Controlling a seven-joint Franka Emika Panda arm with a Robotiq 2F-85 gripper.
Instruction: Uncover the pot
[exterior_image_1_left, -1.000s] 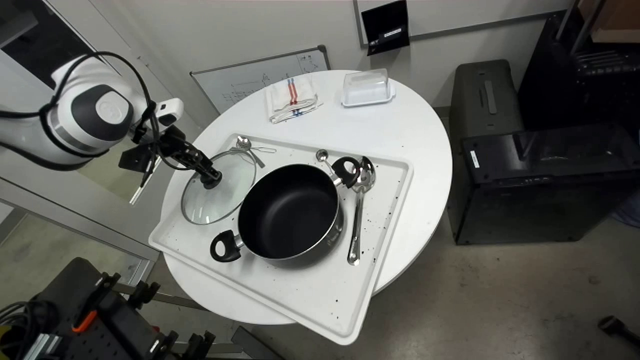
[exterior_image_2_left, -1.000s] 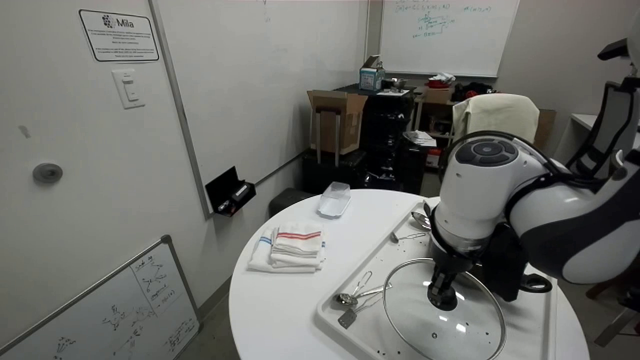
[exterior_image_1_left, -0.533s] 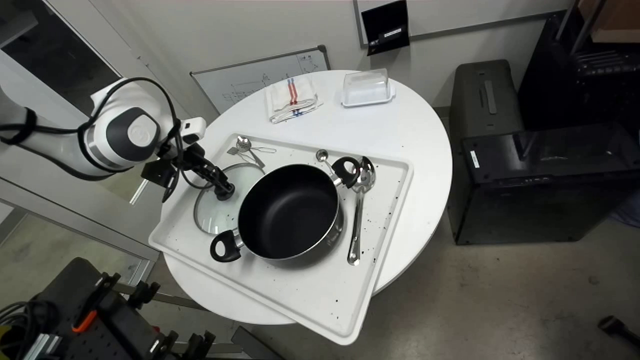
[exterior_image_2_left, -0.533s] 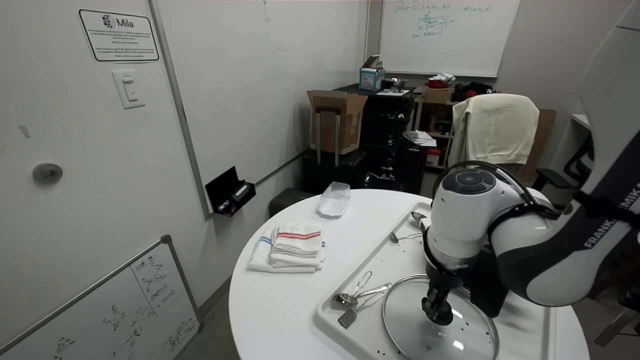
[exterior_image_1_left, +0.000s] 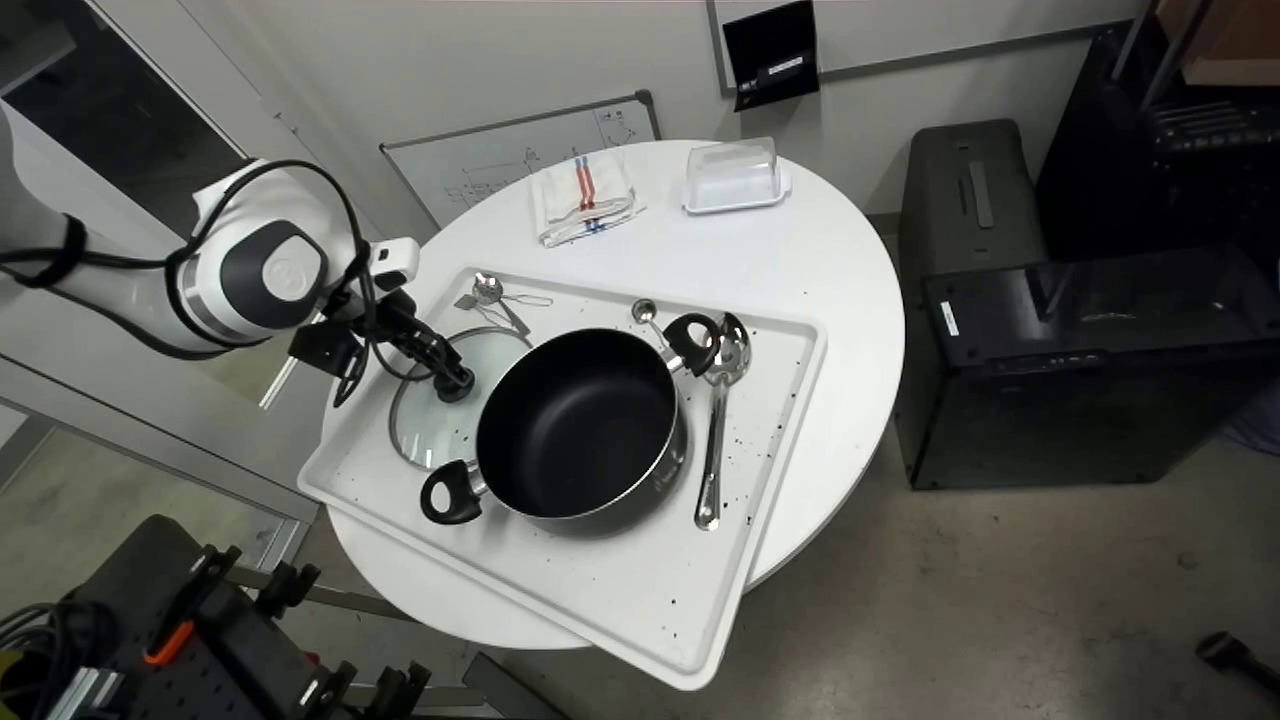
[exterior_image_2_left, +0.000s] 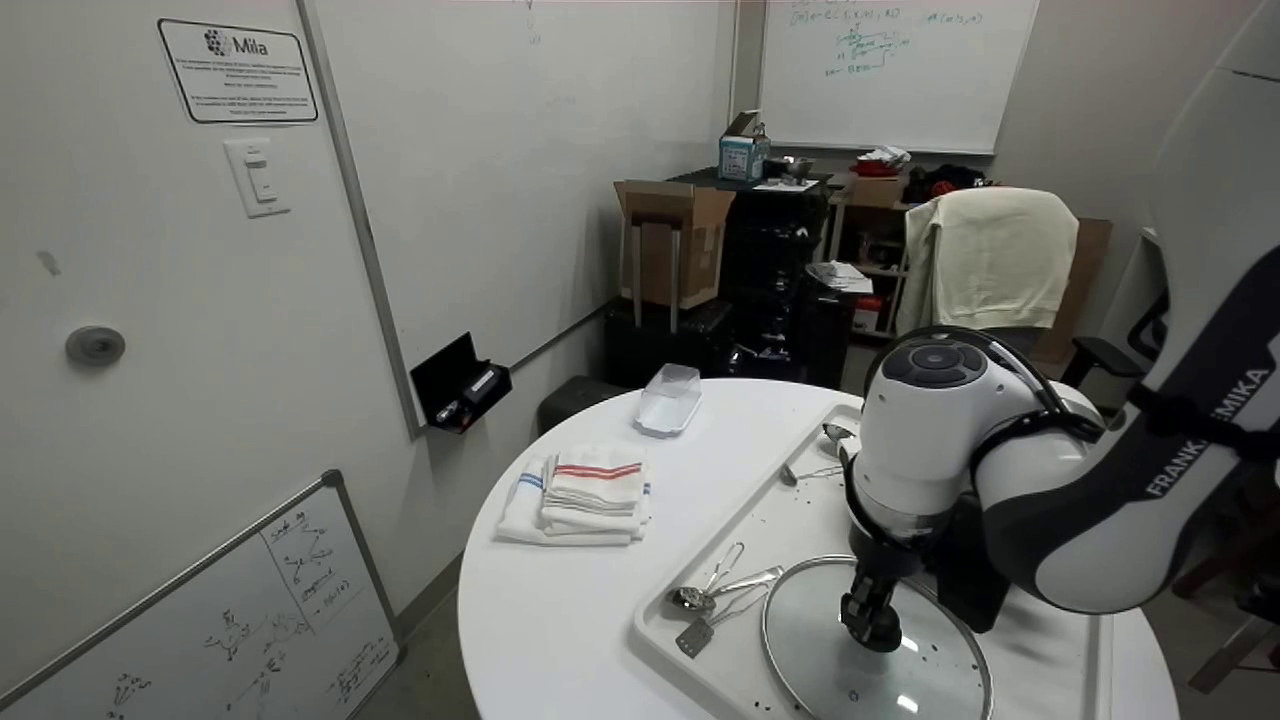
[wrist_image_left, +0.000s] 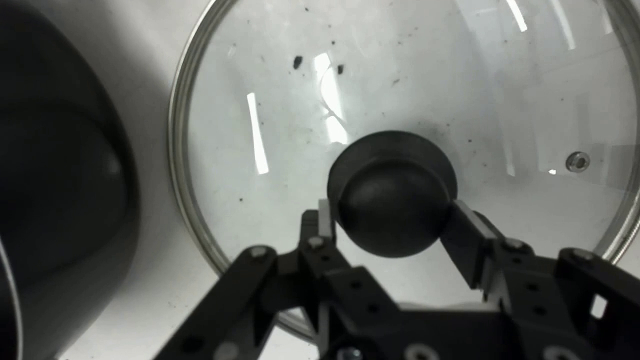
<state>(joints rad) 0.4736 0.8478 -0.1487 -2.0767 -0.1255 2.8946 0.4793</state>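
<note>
The wide black pot (exterior_image_1_left: 575, 430) stands uncovered on the white tray (exterior_image_1_left: 620, 610). Its dark side shows at the left of the wrist view (wrist_image_left: 65, 200); the arm hides it in an exterior view. The clear glass lid (exterior_image_1_left: 425, 430) is beside the pot, low over the tray, partly behind the pot's rim. It also shows in an exterior view (exterior_image_2_left: 830, 670) and the wrist view (wrist_image_left: 280, 170). My gripper (exterior_image_1_left: 455, 382) has its fingers on both sides of the lid's dark knob (wrist_image_left: 392, 195), opening. I cannot tell whether the lid touches the tray.
A large metal spoon (exterior_image_1_left: 712, 440) lies beside the pot and a small ladle (exterior_image_1_left: 645, 313) behind it. Several small utensils (exterior_image_2_left: 700, 605) lie close to the lid's edge. Folded towels (exterior_image_2_left: 595, 495) and a butter dish (exterior_image_2_left: 670, 400) are on the round table (exterior_image_1_left: 845, 350).
My gripper and the lid have moved together closer to the pot and lower over the tray. In the last half second they have shifted only slightly. The pot has not moved.
</note>
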